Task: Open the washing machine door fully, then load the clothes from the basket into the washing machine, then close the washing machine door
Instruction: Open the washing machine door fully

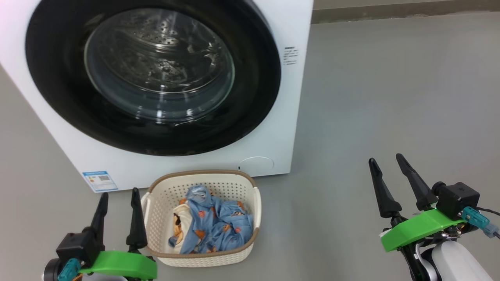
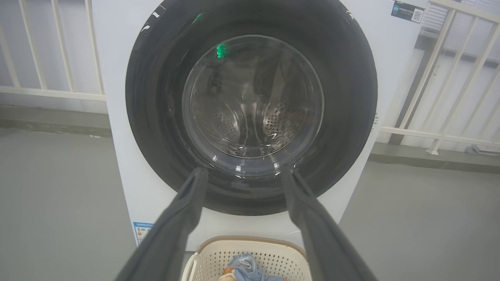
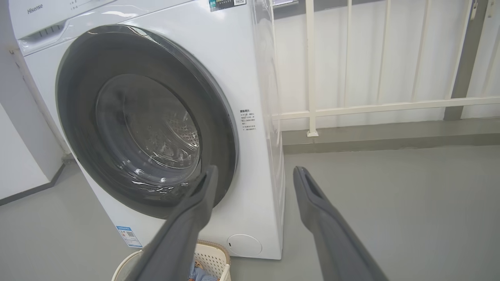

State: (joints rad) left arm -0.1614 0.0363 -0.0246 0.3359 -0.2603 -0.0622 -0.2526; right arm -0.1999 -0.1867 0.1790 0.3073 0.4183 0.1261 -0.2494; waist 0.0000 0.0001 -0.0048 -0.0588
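The white washing machine [image 1: 281,128] stands ahead with its round black-rimmed door [image 1: 250,97] shut flat against the front; the steel drum shows through the glass. On the floor before it sits the cream basket [image 1: 164,195], holding the light blue and cream clothes [image 1: 218,226]. My left gripper [image 1: 119,195] is open just left of the basket, fingers pointing forward. My right gripper [image 1: 386,160] is open over bare floor, well right of the basket. The door [image 2: 156,117] faces the left wrist view head-on, the basket [image 2: 289,257] below it. The door [image 3: 78,117] and machine [image 3: 250,78] fill the left of the right wrist view.
Grey floor [image 1: 390,97] spreads to the right of the machine. A white railing [image 3: 371,105] runs behind and beside it. A blue label sticker [image 1: 99,180] marks the machine's lower left corner.
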